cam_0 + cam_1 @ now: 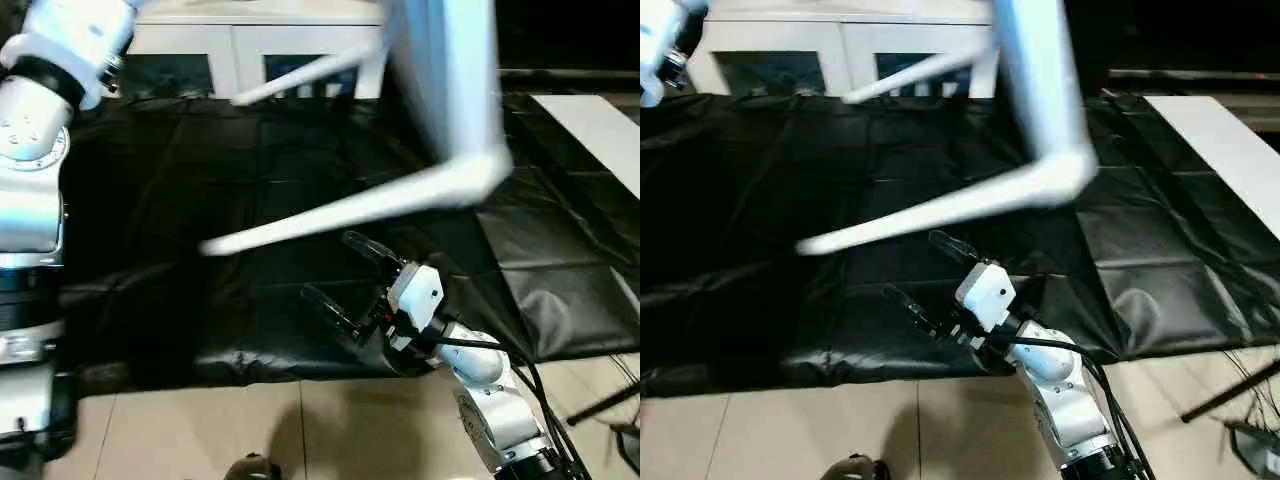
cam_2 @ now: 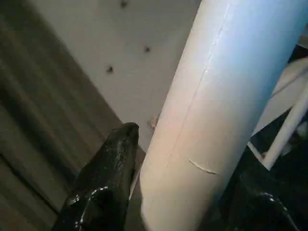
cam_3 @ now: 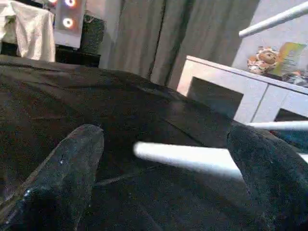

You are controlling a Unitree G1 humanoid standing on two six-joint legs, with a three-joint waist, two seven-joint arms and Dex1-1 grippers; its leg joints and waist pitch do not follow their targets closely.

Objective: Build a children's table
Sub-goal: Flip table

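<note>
A: What are the fingers doing?

B: In the left wrist view the left gripper [image 2: 192, 192] is clamping its two black fingers [image 2: 103, 185] around a thick white leg [image 2: 219, 115] of the children's table [image 1: 445, 95], one finger on each side of the round leg, pressing against it. The right gripper [image 1: 350, 280] is standing wide apart with nothing between its fingers [image 1: 372, 247], pointing out over the black sheet [image 1: 200, 200].

A: And where is the table sitting?

B: It is hanging in the air above the sheet, tilted, with its top on edge and blurred near the middle of the head views. One tapering leg [image 1: 340, 215] is slanting down from the top's lower corner, its tip passing just above the open right gripper; in the right wrist view that leg [image 3: 187, 158] is showing between the spread fingers without touching them. Another leg [image 1: 305, 78] is angling up toward the white cabinet [image 1: 230, 45].

A: Anything else around?

B: A long flat white board [image 1: 595, 125] is lying on the sheet at the far right, and pale floor tiles [image 1: 200, 430] are showing at the near edge
</note>
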